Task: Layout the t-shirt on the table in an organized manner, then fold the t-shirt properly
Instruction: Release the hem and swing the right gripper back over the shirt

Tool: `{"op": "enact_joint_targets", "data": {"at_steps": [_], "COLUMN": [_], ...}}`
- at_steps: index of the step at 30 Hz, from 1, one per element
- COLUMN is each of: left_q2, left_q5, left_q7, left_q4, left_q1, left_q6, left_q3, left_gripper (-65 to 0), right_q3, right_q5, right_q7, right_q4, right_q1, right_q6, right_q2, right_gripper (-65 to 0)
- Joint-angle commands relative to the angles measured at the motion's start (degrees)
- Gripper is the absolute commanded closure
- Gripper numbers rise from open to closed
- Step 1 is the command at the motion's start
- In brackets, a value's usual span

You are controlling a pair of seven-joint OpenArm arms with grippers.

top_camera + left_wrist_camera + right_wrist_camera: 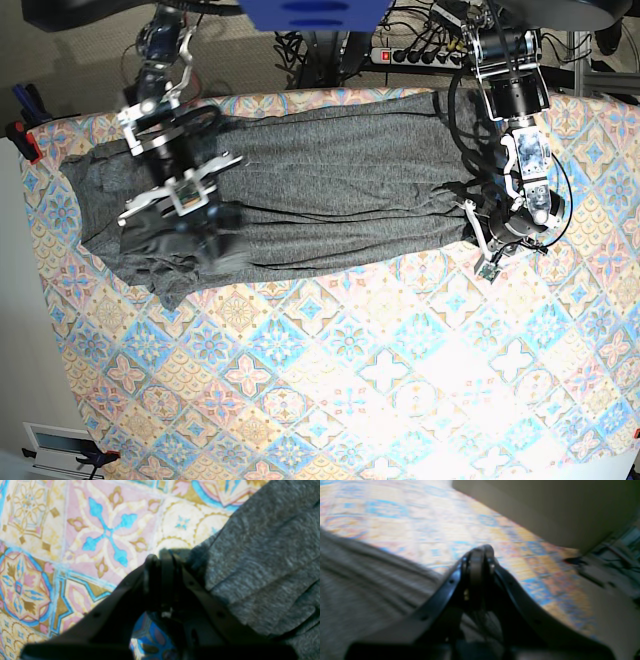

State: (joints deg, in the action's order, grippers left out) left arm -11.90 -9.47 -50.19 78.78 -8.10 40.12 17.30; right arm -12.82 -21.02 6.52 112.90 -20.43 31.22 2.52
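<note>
1. In the left wrist view we see the left gripper (162,555) with its jaws pressed together, at the edge of the t-shirt (262,555). Dark grey cloth bunches at its tips, so it seems pinched on the hem, though shadow hides the contact.
2. The tiled table (75,542) fills that view from 9 to 12 o'clock; the grey knit lies folded in ridges toward 3 o'clock.
3. In the right wrist view the right gripper (480,552) also has its jaws together. The view is blurred, so we cannot tell whether cloth is caught between them; the shirt stretches away at 8 o'clock.
4. From the base camera the t-shirt (320,190) lies spread lengthwise across the far half of the table (350,380), rumpled at its 9 o'clock end.
5. The right gripper (205,205) sits over that rumpled end (the arm at this view's left).
6. The left gripper (483,250) sits at the shirt's 3 o'clock edge.
</note>
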Motion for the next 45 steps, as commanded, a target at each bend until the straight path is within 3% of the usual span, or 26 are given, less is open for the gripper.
{"op": "enact_joint_targets", "data": {"at_steps": [1, 11, 15, 22, 34, 36, 41, 45], "left_q2": [-0.6, -0.5, -0.5, -0.5, -0.5, -0.5, -0.5, -0.5], "left_q5": [0.4, 0.4, 0.4, 0.4, 0.4, 0.4, 0.5, 0.5], "left_q7": [0.7, 0.6, 0.6, 0.6, 0.6, 0.6, 0.7, 0.7], "left_q4": [0.8, 0.8, 0.8, 0.8, 0.8, 0.8, 0.8, 0.8], "left_q1": [-0.9, -0.9, -0.9, -0.9, -0.8, -0.8, -0.4, -0.4], "left_q6": [-0.1, -0.1, -0.1, -0.1, -0.1, -0.1, -0.1, -0.1], "left_q3": [0.2, 0.2, 0.2, 0.2, 0.2, 0.2, 0.2, 0.1], "left_gripper": [-4.3, -4.3, -4.3, -4.3, -4.3, -4.3, -4.3, -4.3], "right_q3": [1.5, 16.4, 24.2, 36.2, 45.1, 45.1, 45.4, 45.3], "right_q5": [1.0, 1.0, 1.0, 1.0, 1.1, 1.1, 0.9, 0.9], "right_q7": [1.6, 1.3, -5.6, -12.9, -17.5, -17.6, -21.0, -20.8], "right_q4": [1.3, 1.0, 0.9, 0.5, -7.5, -8.6, -7.5, -5.1], "right_q1": [-0.1, -1.0, -2.2, 0.2, 3.6, 3.6, 3.6, 3.5], "right_q6": [-0.4, -0.4, -0.4, -0.4, -0.4, -0.4, -0.4, -0.4], "right_q2": [-0.3, -0.3, -0.3, -0.4, -0.4, -0.4, -0.5, -0.5], "right_gripper": [0.0, 0.0, 0.0, 0.0, -0.2, -3.3, -22.0, -31.2]}}
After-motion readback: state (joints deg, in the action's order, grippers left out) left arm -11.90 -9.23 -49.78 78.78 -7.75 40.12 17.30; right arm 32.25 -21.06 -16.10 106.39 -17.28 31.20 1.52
